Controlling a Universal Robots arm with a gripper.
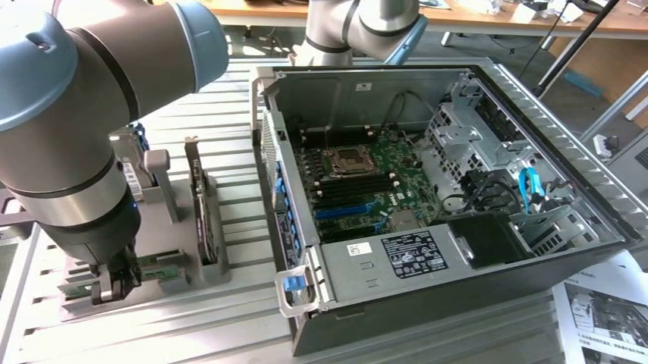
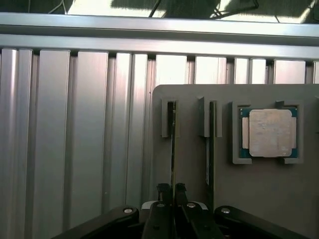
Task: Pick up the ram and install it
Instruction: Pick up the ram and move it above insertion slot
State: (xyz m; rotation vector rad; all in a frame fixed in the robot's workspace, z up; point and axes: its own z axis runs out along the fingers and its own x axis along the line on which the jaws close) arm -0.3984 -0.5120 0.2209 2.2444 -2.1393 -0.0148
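Observation:
The ram [image 2: 173, 144] stands on edge in a slot of the grey holder [image 2: 259, 184], seen end-on as a thin dark line. My gripper [image 2: 171, 191] is down over its middle, with its two black fingers pressed against either side of the stick. In the exterior view the gripper [image 1: 114, 282] sits low at the front of the holder [image 1: 162, 227], and a strip of the green ram [image 1: 157, 267] shows beside it. The open computer case [image 1: 426, 250] with its motherboard [image 1: 365, 186] lies to the exterior view's right.
A second thin card [image 2: 209, 149] stands in the neighbouring slot. A square silver processor chip [image 2: 269, 132] rests in its pocket on the holder. A tall dark expansion card [image 1: 202, 205] stands upright in the holder, on the side nearest the case. Everything sits on a ribbed aluminium table [image 2: 75, 139]. Paper [image 1: 608, 311] lies beside the case.

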